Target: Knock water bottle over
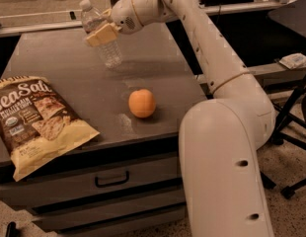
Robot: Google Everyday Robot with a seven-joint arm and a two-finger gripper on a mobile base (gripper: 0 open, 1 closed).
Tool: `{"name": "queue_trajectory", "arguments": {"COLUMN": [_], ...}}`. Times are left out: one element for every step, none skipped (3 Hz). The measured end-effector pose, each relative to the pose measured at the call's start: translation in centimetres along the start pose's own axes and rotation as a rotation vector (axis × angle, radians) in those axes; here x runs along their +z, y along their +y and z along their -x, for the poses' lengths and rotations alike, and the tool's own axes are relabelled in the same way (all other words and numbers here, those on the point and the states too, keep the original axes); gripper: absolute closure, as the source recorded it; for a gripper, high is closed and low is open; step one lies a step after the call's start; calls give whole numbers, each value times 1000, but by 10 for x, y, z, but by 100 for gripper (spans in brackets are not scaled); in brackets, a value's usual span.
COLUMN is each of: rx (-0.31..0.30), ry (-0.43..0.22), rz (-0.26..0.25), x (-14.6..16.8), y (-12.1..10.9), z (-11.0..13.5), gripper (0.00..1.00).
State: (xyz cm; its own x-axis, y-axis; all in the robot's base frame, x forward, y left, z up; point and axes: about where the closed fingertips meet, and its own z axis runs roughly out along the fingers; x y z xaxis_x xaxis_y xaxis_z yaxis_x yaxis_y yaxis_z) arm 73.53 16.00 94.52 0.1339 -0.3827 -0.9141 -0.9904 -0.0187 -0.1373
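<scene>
The water bottle [111, 54] is clear and ribbed with a white cap. It stands at the far middle of the grey table [158, 73] and leans with its top to the left. My gripper [101, 34] reaches in from the right and presses against the bottle's middle, covering its label. The bottle's base still rests on the table.
An orange [142, 103] lies near the table's front right. A SeaSalt chip bag [37, 122] lies at the front left, overhanging the edge. Drawers [111, 179] sit below the tabletop. My arm [217, 83] curves along the table's right side. A chair base [291, 132] is at far right.
</scene>
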Motion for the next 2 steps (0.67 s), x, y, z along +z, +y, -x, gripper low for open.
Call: {"name": "queue_trajectory", "arguments": {"rx": [-56, -91], "ry": [230, 430], "rz": [37, 117], "x": [-10, -15], "y": [11, 28], "z": [-5, -19], "gripper": [97, 100]}}
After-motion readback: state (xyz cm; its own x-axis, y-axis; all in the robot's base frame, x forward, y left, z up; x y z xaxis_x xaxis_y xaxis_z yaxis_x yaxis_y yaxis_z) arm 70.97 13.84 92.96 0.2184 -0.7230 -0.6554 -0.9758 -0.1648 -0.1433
